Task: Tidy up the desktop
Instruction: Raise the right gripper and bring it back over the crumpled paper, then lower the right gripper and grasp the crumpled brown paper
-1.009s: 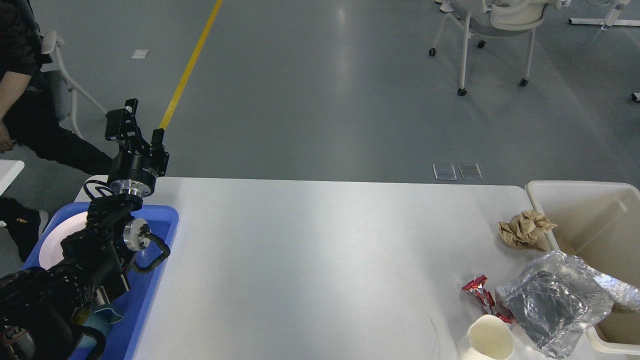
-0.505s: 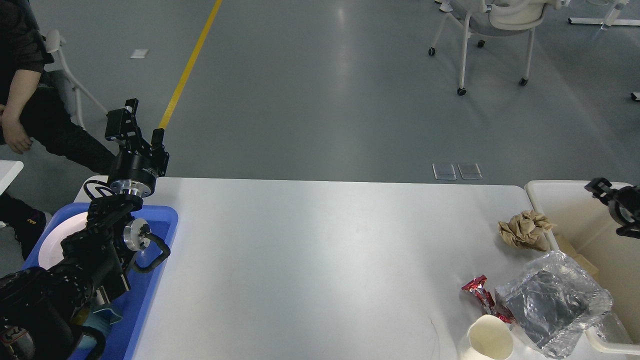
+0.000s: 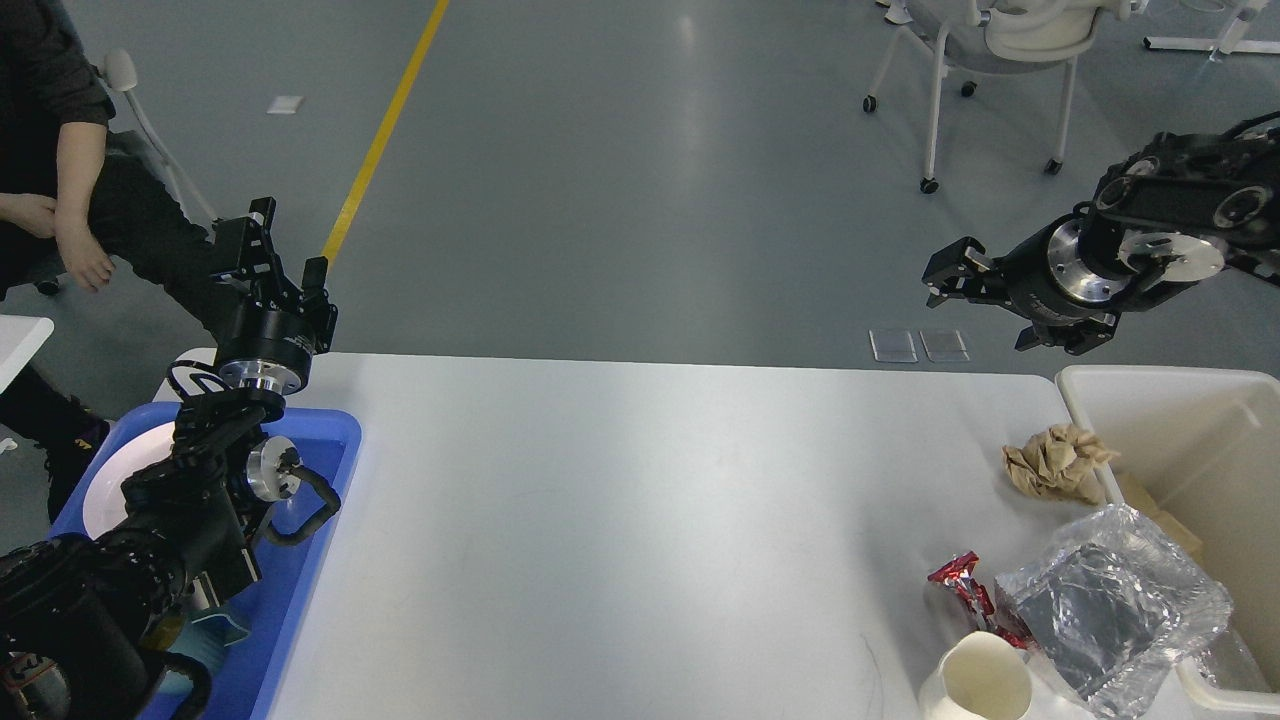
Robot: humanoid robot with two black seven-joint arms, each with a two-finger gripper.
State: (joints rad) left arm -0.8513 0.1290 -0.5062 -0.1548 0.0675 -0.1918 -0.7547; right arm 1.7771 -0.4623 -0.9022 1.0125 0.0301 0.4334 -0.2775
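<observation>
Across the lower half of the view: the desktop [image 3: 620, 520], a wide white glossy top with rounded corners, its middle bare.
Left gripper [image 3: 282, 262]: at about 9 o'clock, raised above the far left corner of the desktop; its two black fingers point up and stand apart with a clear gap, holding nothing.
Right gripper [image 3: 948, 278]: at about 2 o'clock, in the air above the floor just past the far edge of the desktop, pointing toward 9 o'clock; the fingers are small and dark, so I cannot tell how far apart they stand, and nothing shows between them.
Blue tray [image 3: 325, 500]: at 8 o'clock on the left end of the desktop, under the left arm; a white plate [image 3: 110, 490] lies in it, partly hidden by the arm.
Cream bin [image 3: 1190, 440]: at 4 o'clock, beside the right end of the desktop.
Crumpled brown paper [image 3: 1058, 460]: at 3 to 4 o'clock on the desktop, touching the bin's left wall.
Clear plastic wrap [image 3: 1110, 605]: at 5 o'clock, crinkled, lying partly over the bin's left rim.
Red wrapper [image 3: 962, 585]: just beside the plastic wrap, toward 9 o'clock from it.
White cup [image 3: 985, 690]: at 5 o'clock by the near edge, upright, mouth open toward the view.
Person [image 3: 60, 200]: seated at 10 o'clock, beyond the desktop.
Wheeled chair [image 3: 1000, 50]: at 1 o'clock on the grey floor.
</observation>
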